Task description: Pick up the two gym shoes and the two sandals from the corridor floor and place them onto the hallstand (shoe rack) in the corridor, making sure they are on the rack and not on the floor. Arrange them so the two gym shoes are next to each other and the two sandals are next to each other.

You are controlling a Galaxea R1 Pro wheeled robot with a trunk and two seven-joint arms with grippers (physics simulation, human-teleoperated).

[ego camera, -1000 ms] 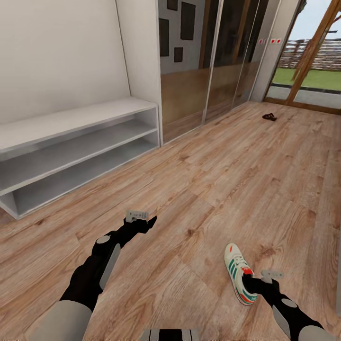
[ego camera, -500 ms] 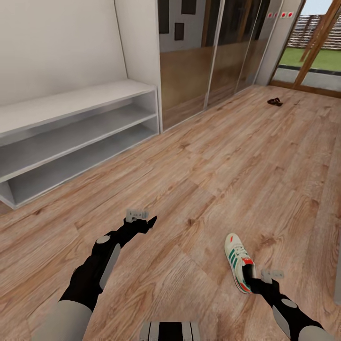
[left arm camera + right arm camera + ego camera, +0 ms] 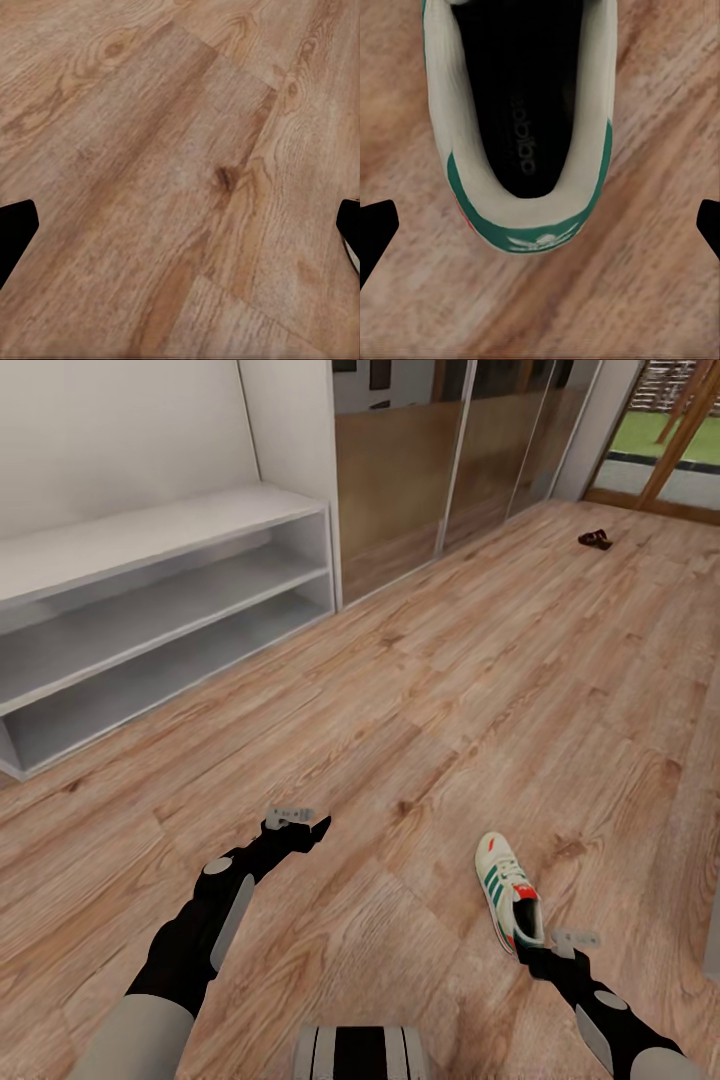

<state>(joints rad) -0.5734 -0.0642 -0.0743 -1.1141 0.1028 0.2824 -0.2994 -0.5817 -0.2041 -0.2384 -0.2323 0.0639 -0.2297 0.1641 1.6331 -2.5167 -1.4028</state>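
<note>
Gym shoe [image 3: 511,901]: one cream sneaker with green stripes, sole down on the corridor floor [image 3: 430,690], at about 5 o'clock in my head view, toe pointing away from me. In the right wrist view its heel collar and dark insole [image 3: 521,135] sit square between the fingertips.

Right gripper [image 3: 535,957]: just behind the heel, jaws spread wide and clasping nothing, one to each side of the heel in its wrist view.

Left gripper [image 3: 318,827]: at 7 o'clock, over bare planks [image 3: 180,180], jaws parted and empty.

Change: across the last second my head view has tilted down and the whole scene slid with it. The right gripper, which lay over the shoe's heel a second ago, now sits just behind it. I read that as lining up the grasp.

Sandal [image 3: 595,539]: small dark shape far off at 1 o'clock, on the floor by the glass door; too small to tell whether it is one or two.

Hallstand [image 3: 160,610]: pale unit at 10 o'clock, well apart from the shoe.

Hallstand contents: broad top and both open shelf levels hold nothing that I can see.

Task standing: no footwear racked yet, by my judgement.
</note>
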